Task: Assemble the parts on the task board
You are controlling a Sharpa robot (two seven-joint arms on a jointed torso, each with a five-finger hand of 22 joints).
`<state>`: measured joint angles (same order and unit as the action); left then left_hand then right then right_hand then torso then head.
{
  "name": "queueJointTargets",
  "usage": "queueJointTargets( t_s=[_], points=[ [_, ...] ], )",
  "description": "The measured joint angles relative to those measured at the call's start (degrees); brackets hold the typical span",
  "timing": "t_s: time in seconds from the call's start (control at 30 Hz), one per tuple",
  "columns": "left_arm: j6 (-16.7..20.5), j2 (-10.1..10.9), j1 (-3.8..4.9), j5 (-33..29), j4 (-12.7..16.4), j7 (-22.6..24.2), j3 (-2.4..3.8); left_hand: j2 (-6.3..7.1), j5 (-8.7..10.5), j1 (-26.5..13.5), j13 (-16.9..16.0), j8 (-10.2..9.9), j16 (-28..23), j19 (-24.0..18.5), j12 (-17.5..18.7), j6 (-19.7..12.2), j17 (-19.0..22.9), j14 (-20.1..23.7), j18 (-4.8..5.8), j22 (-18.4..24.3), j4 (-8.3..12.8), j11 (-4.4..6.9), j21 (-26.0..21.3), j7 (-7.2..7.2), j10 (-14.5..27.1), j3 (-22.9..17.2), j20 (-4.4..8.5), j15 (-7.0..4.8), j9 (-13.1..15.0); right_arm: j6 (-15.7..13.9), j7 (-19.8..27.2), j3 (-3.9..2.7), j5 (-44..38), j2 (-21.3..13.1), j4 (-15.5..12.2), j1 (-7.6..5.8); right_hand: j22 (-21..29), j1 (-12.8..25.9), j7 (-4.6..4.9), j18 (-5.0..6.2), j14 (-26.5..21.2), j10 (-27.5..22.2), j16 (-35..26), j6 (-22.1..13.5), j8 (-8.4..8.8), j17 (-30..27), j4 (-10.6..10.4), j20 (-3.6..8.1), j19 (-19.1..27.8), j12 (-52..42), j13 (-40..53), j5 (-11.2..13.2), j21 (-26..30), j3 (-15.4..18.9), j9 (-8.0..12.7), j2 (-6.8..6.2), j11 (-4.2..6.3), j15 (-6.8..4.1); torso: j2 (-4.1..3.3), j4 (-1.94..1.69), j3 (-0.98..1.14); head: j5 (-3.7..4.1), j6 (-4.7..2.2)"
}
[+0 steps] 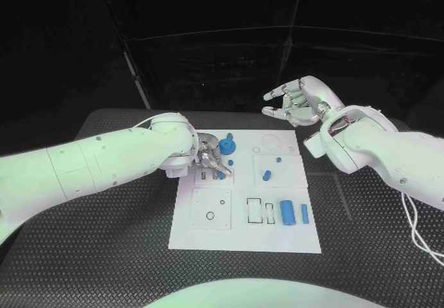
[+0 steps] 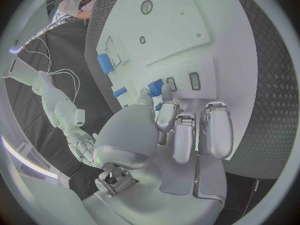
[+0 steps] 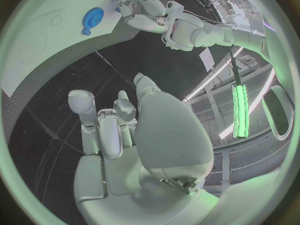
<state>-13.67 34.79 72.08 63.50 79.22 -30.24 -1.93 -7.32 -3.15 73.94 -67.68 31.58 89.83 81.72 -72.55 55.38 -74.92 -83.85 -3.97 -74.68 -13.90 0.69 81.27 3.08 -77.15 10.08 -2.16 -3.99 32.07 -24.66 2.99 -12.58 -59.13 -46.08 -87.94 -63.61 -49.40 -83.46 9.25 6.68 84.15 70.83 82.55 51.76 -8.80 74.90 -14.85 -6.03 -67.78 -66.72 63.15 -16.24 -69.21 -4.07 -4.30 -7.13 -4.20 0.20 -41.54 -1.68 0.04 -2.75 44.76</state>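
The white task board [image 1: 245, 224] lies in the middle of the table. My left hand [image 1: 208, 158] is low over its far left part, beside a blue gear [image 1: 228, 147]. In the left wrist view the left hand [image 2: 181, 130] pinches a small blue part [image 2: 155, 87] between thumb and a finger, above the board's surface. My right hand [image 1: 296, 102] hangs raised beyond the board's far edge, fingers loosely bent and apart, holding nothing. From the right wrist the right hand [image 3: 119, 130] looks down on the board [image 3: 37, 50] and the gear [image 3: 94, 18].
A small blue peg [image 1: 266, 174] and a tiny blue piece [image 1: 278, 159] lie mid-board. Two blue cylinders [image 1: 287, 208] [image 1: 305, 213] lie at the near right beside rectangular slots. The near left square panel [image 1: 212, 208] has small holes. Black ribbed matting [image 1: 111, 256] surrounds the board.
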Motion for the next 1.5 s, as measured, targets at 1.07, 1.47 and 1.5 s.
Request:
queueJointTargets(
  t_s=[1.07,1.47,1.5],
  points=[
    [1.46,2.03,0.05,-1.03,2.27,0.0,0.09,1.41,0.28,7.89,0.71,-0.05,0.0,-0.21,0.73,-2.41,0.0,-0.14,0.01,-0.23,4.5,0.57,0.0,-0.46,0.63,-10.07,0.2,-0.55,2.4,0.55,0.06,0.01,-0.01,0.57,1.14,0.02,0.11,0.0,-0.2,0.0,0.0,0.0,0.0,0.2,-0.29,0.03,0.16,0.0,0.0,0.0,0.01,0.01,0.0,0.17,0.0,0.0,0.0,0.0,0.0,0.0,0.01,-0.24,0.2],
    [5.8,5.53,0.02,-2.51,5.55,0.0,0.24,2.64,0.48,8.93,0.53,0.27,0.0,-0.05,1.12,-2.54,0.0,-0.13,0.01,-0.27,-0.74,0.62,0.0,-0.33,0.58,-15.43,0.37,-0.53,4.84,0.69,0.13,0.01,-0.01,0.42,1.48,0.02,0.18,0.0,-0.2,0.0,0.0,0.0,0.0,0.2,-0.29,0.02,0.16,0.0,0.0,0.0,0.02,0.01,0.23,0.17,0.0,0.0,0.0,0.0,0.07,-0.08,0.04,-0.39,0.19],
    [6.26,5.83,0.01,-2.58,5.81,0.0,0.24,2.84,0.49,8.85,0.53,0.27,0.0,-0.02,1.15,-2.54,0.0,-0.12,0.01,-0.27,-0.95,0.6,0.0,-0.33,0.56,-15.64,0.4,-0.53,4.92,0.69,0.13,0.01,-0.01,0.39,1.51,0.02,0.18,0.0,-0.2,0.0,0.0,0.0,0.0,0.2,-0.29,0.02,0.16,0.0,0.0,0.0,0.01,0.01,0.23,0.17,0.0,0.0,0.0,0.0,0.08,-0.1,0.05,-0.4,0.17]
  ],
)
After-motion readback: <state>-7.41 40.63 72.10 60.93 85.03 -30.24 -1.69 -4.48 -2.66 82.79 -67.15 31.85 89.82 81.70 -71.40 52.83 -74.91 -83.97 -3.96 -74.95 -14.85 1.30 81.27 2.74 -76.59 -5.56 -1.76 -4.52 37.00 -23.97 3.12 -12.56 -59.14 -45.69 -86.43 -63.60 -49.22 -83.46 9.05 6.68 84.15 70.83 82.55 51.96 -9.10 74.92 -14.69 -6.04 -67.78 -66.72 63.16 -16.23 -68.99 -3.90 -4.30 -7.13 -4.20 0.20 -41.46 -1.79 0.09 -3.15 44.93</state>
